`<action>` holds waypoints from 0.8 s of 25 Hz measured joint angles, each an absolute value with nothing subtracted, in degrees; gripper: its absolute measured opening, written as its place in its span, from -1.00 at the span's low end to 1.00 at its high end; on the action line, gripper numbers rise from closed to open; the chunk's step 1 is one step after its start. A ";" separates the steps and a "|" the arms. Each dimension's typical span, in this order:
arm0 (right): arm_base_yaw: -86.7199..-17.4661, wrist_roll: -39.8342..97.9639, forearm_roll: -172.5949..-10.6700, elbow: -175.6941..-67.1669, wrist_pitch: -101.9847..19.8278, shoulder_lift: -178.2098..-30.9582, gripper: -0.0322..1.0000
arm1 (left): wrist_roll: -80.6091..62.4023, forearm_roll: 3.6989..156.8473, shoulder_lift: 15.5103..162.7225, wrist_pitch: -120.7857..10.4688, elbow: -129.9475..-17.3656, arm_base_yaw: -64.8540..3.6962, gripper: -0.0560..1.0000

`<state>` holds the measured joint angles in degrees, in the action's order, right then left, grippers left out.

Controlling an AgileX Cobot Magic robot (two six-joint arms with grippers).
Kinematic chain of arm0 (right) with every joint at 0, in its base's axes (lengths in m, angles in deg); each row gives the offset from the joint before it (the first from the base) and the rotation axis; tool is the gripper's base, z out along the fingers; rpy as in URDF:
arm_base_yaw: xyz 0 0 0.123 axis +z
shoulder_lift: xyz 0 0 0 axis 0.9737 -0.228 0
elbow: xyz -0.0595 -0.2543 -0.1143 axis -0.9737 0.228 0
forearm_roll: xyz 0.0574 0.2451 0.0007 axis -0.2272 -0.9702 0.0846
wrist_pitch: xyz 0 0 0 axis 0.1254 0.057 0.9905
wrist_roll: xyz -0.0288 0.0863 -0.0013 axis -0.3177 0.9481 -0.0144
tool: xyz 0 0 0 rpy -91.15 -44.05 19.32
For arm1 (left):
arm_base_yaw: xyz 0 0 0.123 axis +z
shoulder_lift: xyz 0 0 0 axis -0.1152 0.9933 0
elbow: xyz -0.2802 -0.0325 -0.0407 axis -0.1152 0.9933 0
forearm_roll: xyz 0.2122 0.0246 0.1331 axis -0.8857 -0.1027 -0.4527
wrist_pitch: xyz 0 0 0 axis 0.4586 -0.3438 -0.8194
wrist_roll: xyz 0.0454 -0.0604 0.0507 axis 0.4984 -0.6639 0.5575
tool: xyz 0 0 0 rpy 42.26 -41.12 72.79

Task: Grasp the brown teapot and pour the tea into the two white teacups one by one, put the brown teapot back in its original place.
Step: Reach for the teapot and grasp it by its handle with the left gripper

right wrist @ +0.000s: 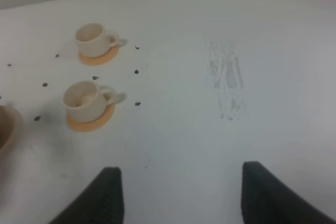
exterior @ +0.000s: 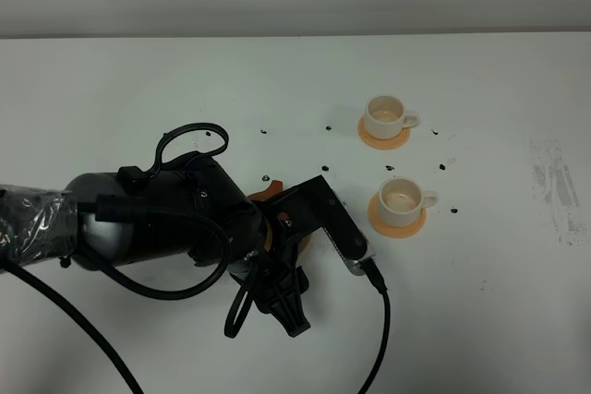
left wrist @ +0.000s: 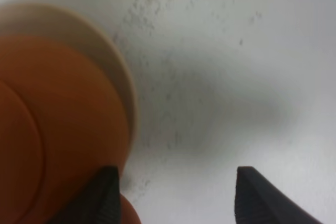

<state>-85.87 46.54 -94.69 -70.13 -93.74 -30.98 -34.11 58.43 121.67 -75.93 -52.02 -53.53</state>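
Observation:
The brown teapot (left wrist: 58, 124) fills one side of the left wrist view, blurred and very close, standing on the pale beige disc (left wrist: 113, 56) that is its original place. My left gripper (left wrist: 176, 198) is open over bare table. One fingertip (left wrist: 107, 192) is right against the teapot's side, and nothing lies between the fingers. In the exterior high view my left arm (exterior: 166, 219) hides most of the teapot (exterior: 262, 193); only an orange sliver shows. The two white teacups (exterior: 386, 115) (exterior: 399, 198) stand on orange coasters to the right. My right gripper (right wrist: 181, 198) is open and empty, well away from the cups (right wrist: 92, 38) (right wrist: 84, 100).
Small black specks (exterior: 443, 168) are scattered on the white table around the cups. A grey scuffed patch (exterior: 554, 186) marks the table at the far right. A black cable (exterior: 383, 320) trails from my left arm toward the front edge.

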 joint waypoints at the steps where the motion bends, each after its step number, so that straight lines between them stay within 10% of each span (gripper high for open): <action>1: -85.87 46.54 -94.69 -70.13 -93.74 -30.98 0.05 | -33.57 58.43 121.67 -76.07 -52.02 -53.53 0.08; 20: -85.87 46.54 -94.69 -70.13 -93.74 -30.98 0.05 | -27.31 57.66 121.67 -79.99 -52.02 -53.53 0.08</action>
<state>-85.87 46.54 -94.69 -70.13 -93.74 -30.98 -27.31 57.66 121.67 -79.99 -52.02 -53.53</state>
